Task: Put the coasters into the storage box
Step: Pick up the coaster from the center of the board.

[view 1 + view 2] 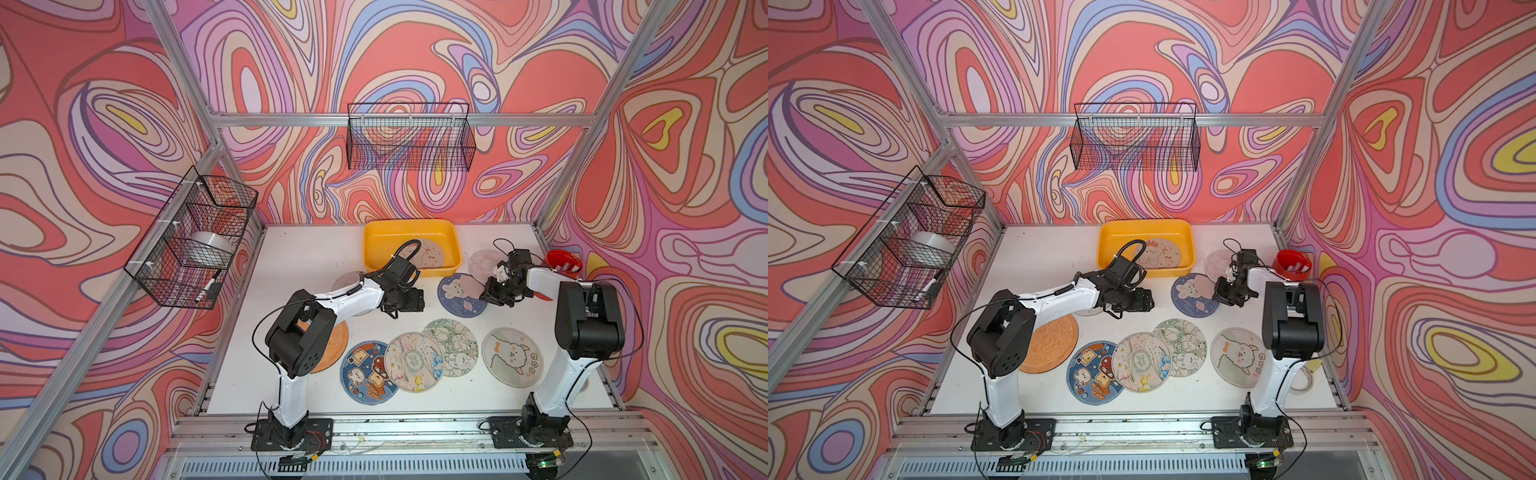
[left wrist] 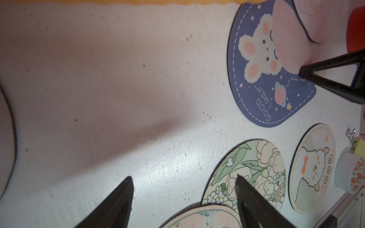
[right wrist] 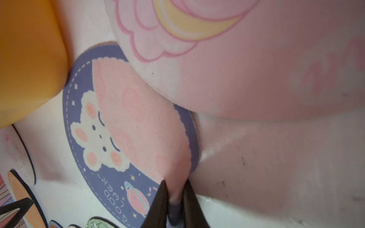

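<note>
My right gripper (image 3: 175, 182) was closing on the thin rim of the blue bunny coaster (image 3: 79, 79). A sliver of blue showed between my fingertips beside the pink print, both part of the one disc. The cloud coaster (image 3: 217, 69) overlapped the blue one's far side and could be tugged askew. With only an edge held, the disc might also sag and slip free.

The storage box (image 1: 409, 227) stood just beyond the blue bunny coaster, near my right gripper, with 1 coaster (image 1: 430, 254) inside. My left gripper (image 2: 183, 176) hung with fingers spread over the table (image 2: 98, 79), holding nothing, 1 tip above the green flower coaster (image 2: 252, 167).
</note>
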